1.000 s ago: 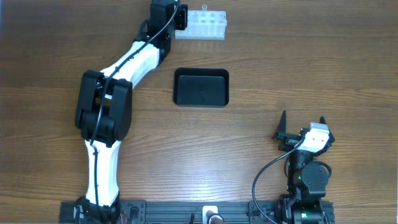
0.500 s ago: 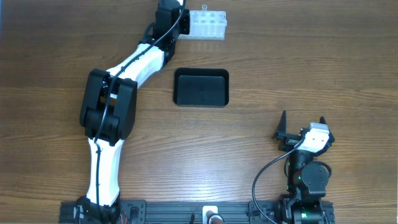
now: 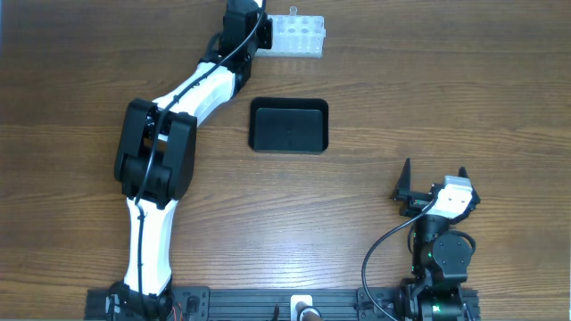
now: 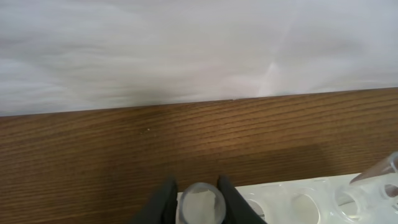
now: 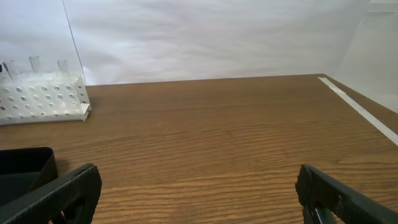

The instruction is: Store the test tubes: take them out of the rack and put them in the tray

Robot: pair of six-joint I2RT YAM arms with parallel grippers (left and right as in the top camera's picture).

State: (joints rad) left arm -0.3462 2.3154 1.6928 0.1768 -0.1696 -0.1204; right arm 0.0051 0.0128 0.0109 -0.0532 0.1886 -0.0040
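**Overhead and at the wrists: left gripper on a tube at the rack's end**

Top view. We see the left arm stretched to the far edge of the table (image 3: 464,89), with the left gripper (image 3: 259,27) at the left end of the rack (image 3: 296,37). The rack is a pale, translucent block with rows of round wells. It lies close to the table's far edge. The tray (image 3: 289,102) is a black rectangle with rounded corners and a raised rim. It sits on the near side of the rack, apart from it, with a band of wood grain between them. The right gripper (image 3: 434,176) hangs near its own base at the near right, well apart from both tray and rack, with its fingers spread wide.

Left wrist view. We see the two dark fingers of the left gripper (image 4: 195,186) pressed against either side of a test tube (image 4: 200,205). This tube is clear, with a round open mouth, and stands in an end well of the rack (image 4: 298,196). A tilted tube (image 4: 379,169) leans in a well farther along. Beyond the rack, bare wood runs to a white wall (image 4: 186,50).

Right wrist view. We see the right gripper (image 5: 199,205) with its fingers far apart over the wood. The perforated side of the rack (image 5: 43,96) carries upright tubes (image 5: 34,62). A corner of the tray (image 5: 25,165) lies nearer. A pale strip (image 5: 360,109) runs along the table's edge.
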